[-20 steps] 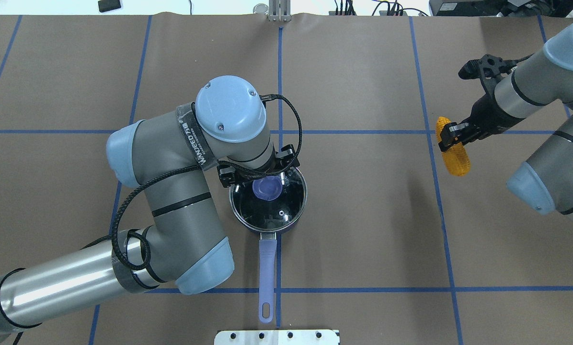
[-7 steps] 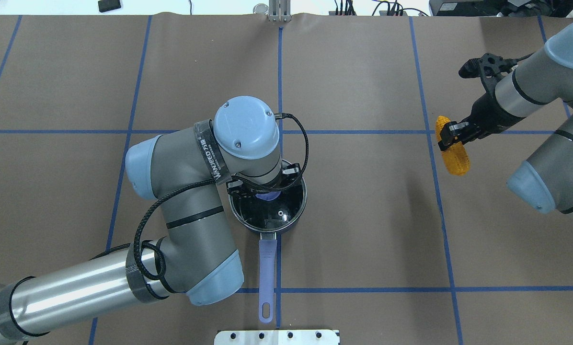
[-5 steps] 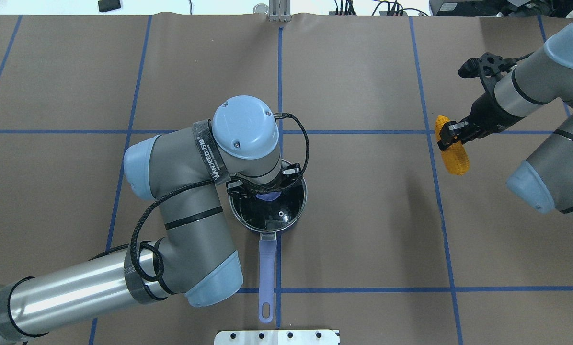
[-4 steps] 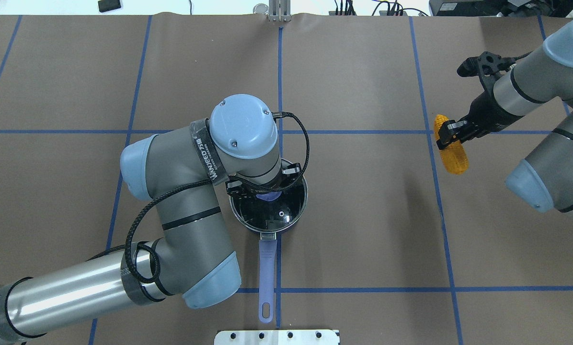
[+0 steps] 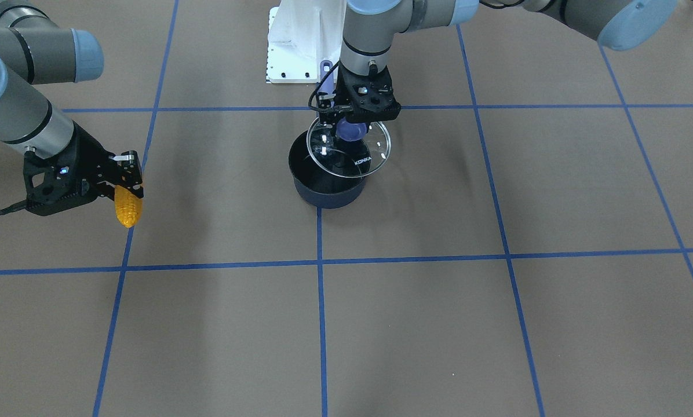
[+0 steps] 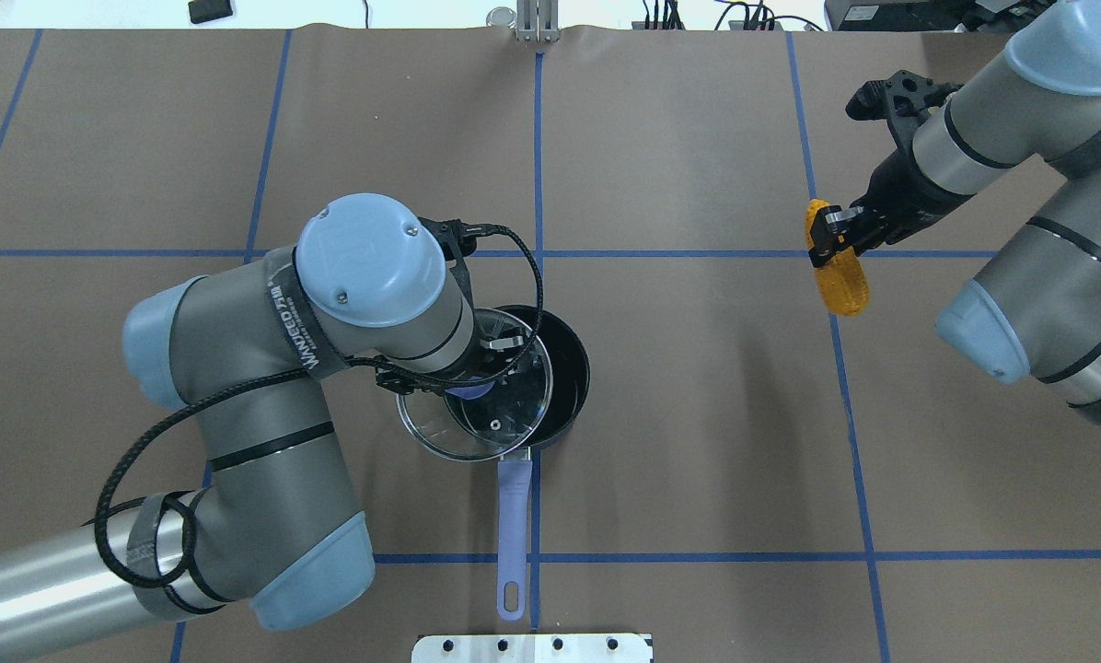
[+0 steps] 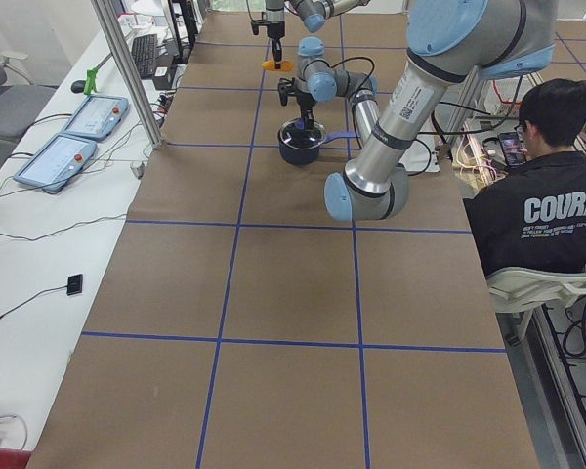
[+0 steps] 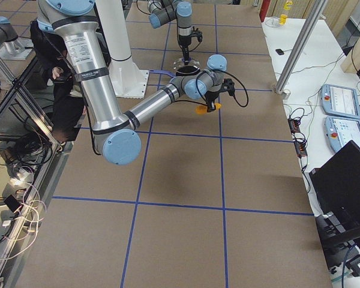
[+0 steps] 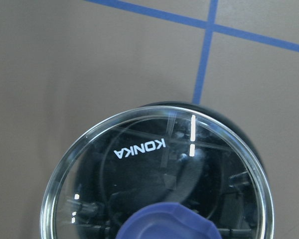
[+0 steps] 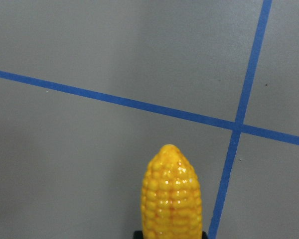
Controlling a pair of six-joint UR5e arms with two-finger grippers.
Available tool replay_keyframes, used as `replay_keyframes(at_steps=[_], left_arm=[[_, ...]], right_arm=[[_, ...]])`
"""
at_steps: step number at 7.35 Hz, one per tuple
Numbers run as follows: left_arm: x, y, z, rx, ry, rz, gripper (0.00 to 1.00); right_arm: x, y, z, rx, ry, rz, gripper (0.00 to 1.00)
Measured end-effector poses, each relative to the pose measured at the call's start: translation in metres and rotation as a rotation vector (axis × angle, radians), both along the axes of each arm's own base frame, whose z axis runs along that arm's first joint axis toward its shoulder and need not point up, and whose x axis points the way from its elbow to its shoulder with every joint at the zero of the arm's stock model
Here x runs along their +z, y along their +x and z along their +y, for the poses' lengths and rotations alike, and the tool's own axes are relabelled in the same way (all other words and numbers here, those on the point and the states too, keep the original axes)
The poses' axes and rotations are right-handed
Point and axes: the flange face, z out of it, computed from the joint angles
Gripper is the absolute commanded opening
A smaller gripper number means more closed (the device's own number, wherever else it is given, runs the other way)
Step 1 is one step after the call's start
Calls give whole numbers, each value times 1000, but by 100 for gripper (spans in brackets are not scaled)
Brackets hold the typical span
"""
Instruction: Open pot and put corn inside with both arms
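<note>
Between my left fingers: the blue knob [image 9: 169, 221] of the clear glass lid [image 5: 377, 146]. My left gripper [image 5: 351, 128] is clamped on it and carries the lid in the air.
Lid writing: "KONKA" in white on the glass, just beyond the knob, upside down to my left wrist camera.
Strap writing: the band [image 6: 288, 318] round my left wrist bears white letters that I cannot read with certainty.
Under the lid: the pot [image 5: 325, 196], dark navy outside and black inside, stands on the table.
Lid edge: its rim overhangs the pot's rim on my left-arm side. A crescent of the pot's mouth toward my right arm lies uncovered.
Pot handle: the handle [image 6: 512, 520] is long, straight and blue-purple. It points back toward my white base plate [image 6: 532, 647], beside a blue tape line [image 6: 536, 166].
Between my right fingers: the corn [image 6: 840, 281]. My right gripper [image 6: 829, 241] is closed around its middle and holds it off the table.
Corn look: glossy orange-yellow, with bumpy kernel rows tapering to a rounded tip.
Room: the brown table cover [image 5: 439, 318] stretches between corn and pot, which are well apart.
Far off: a seated operator [image 7: 557, 195] wears a black shirt reading "COURA", cut off by the view's edge.
</note>
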Motion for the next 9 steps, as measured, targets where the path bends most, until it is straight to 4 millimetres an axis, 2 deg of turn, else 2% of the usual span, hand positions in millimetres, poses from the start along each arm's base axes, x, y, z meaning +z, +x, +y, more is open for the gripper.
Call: replay_keyframes(at_steps=[2, 3, 5, 7, 9], left_arm=[[25, -29, 4, 31, 55, -12, 41], [45, -49, 5, 42, 79, -25, 41], [93, -89, 5, 56, 131, -44, 41], [152, -126, -2, 56, 186, -37, 41], [193, -166, -13, 96, 202, -37, 41]], right_arm=[[-34, -30, 2, 28, -28, -9, 14], [-52, -48, 4, 49, -45, -13, 14], [-86, -78, 7, 82, -76, -32, 14], [-118, -107, 14, 109, -99, -46, 13], [-158, -141, 22, 130, -116, -35, 13]])
